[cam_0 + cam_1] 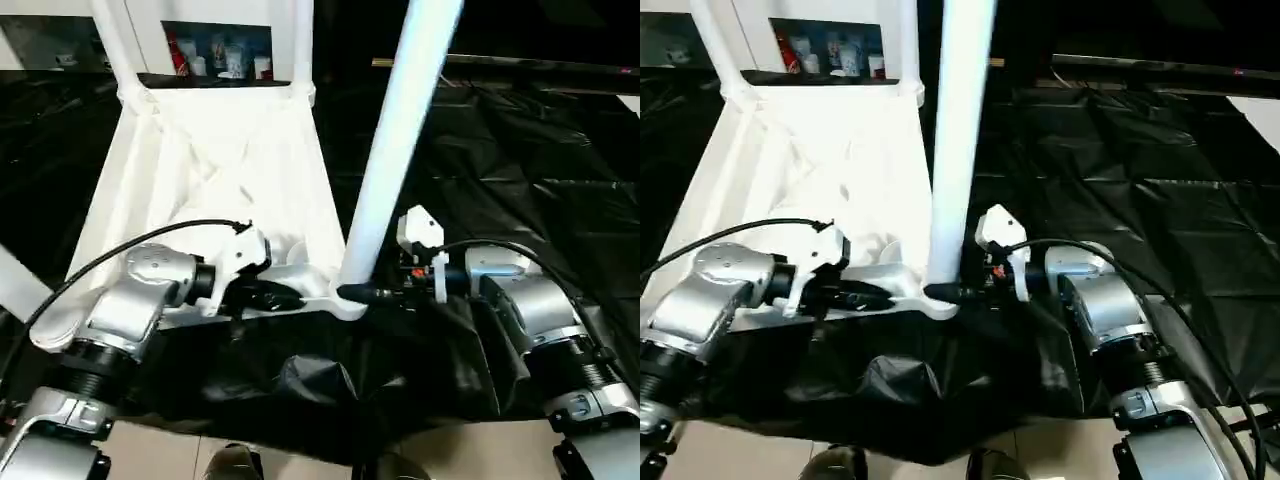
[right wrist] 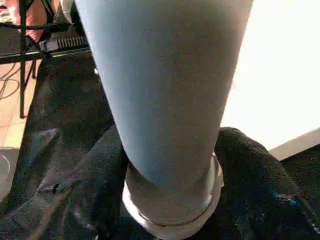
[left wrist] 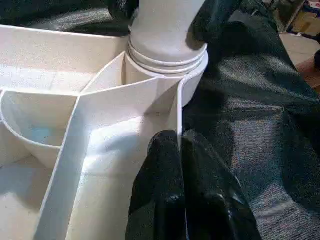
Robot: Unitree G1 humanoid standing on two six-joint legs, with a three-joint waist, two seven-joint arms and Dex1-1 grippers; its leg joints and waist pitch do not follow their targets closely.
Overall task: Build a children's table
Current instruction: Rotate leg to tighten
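The children's table lies upside down on a black sheet, its white ribbed top [image 1: 200,170] facing up. Two white legs [image 1: 115,50] [image 1: 302,40] stand in the far corner sockets. A third leg [image 1: 400,130] rises from the near right socket [image 3: 165,55]. My right gripper [image 1: 352,293] is at the base of this leg, with one black finger [image 2: 250,170] against each side. My left gripper [image 1: 290,297] is shut on the thin near edge wall [image 3: 178,115] of the top, just beside that socket. Another white tube [image 1: 15,280] crosses the left edge.
The black sheet [image 1: 520,150] covers the ground around the table and bunches up under the near edge [image 1: 310,385]. A white cabinet with glass doors [image 1: 215,50] and small items stands behind. Pale floor tiles [image 1: 160,450] show at the bottom.
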